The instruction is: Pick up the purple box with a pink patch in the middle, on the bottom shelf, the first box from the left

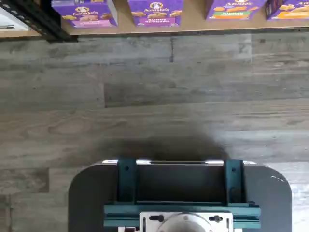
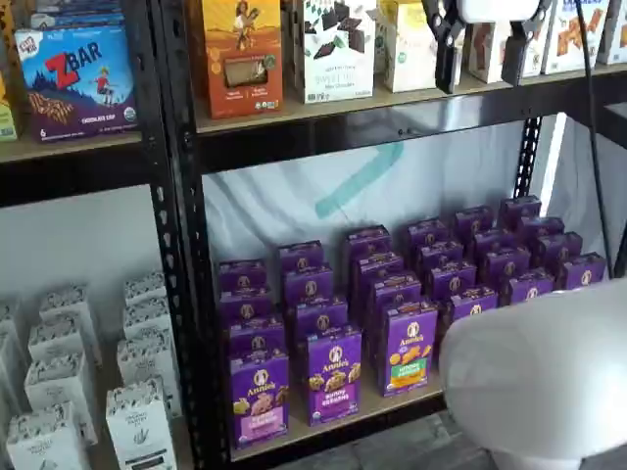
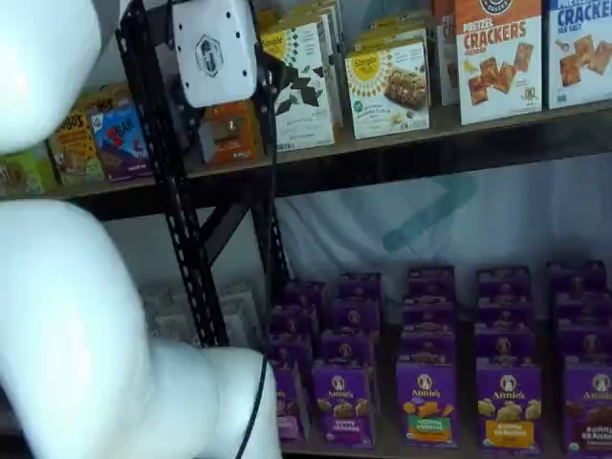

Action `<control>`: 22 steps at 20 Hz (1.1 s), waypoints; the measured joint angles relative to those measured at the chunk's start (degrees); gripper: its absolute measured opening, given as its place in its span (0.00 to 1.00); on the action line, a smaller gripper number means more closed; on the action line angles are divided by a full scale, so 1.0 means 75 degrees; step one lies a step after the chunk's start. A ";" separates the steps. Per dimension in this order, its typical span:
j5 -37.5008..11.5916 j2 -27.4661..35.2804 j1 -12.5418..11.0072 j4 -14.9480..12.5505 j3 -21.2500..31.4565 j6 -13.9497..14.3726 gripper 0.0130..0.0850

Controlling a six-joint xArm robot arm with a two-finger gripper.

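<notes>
Nearest the shelf cameras, the white arm (image 3: 67, 316) is filling the foreground. Above the stock, the end effector (image 2: 482, 57) is hanging from the top edge, its two black fingers (image 2: 446, 44) standing apart, open and gripping nothing. Farther back, the purple box (image 2: 259, 397) is standing upright at the front left of the bottom shelf (image 2: 392, 403), showing a white bunny logo, pictured tan snacks and a pink band.

I see grey wood-look floor planks (image 1: 145, 96) in front of the rack. Black perforated uprights (image 2: 176, 245) carry the tan boards, and a white sheet with a teal stripe (image 2: 358, 181) hangs behind them. Light is even and soft.
</notes>
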 joint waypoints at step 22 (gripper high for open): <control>-0.1044 -0.0409 0.0364 0.0156 0.1343 0.0387 1.00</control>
